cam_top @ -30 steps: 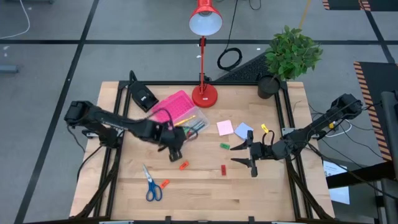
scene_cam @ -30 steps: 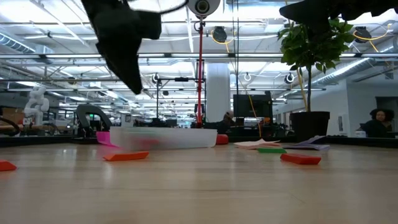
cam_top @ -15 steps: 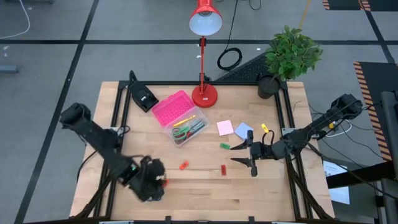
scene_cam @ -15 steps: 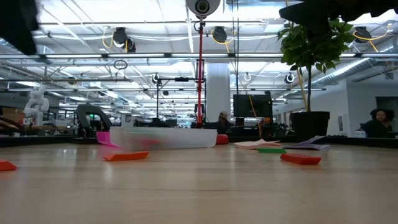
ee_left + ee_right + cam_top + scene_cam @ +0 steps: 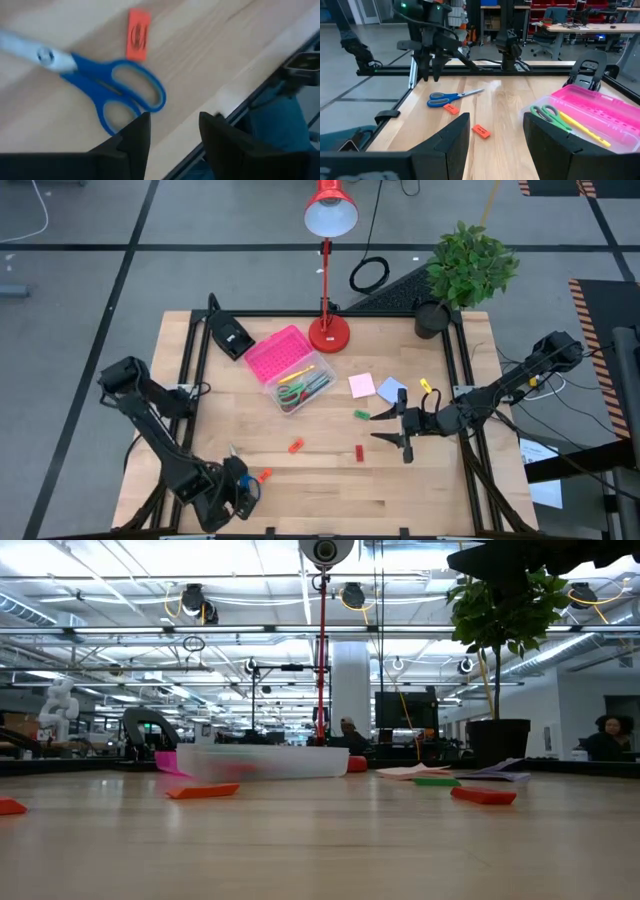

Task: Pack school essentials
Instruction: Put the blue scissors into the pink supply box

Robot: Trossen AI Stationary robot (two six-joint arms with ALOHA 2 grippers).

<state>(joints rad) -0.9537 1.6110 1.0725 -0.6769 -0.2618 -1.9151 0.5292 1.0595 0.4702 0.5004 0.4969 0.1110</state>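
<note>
A: Since a second ago, high view: left gripper (image 5: 232,492) swung from the pink-lidded box (image 5: 291,366) to the table's near-left corner, over the blue scissors (image 5: 107,87).

B: Left wrist view: fingers parted, holding nothing. Right wrist view: right gripper (image 5: 492,137) open, idle. Green scissors (image 5: 545,112) boxed; erasers, pads still out

— Left arm? 
— Folded low at the counter's (image 5: 330,480) near left corner; left gripper (image 5: 237,492) points downward just above the surface, jaws parted, nothing between them.

— Right arm? 
— Reaches in from the right edge, forearm roughly level; right gripper (image 5: 388,426) hovers over the right half, jaws spread wide, empty.
</note>
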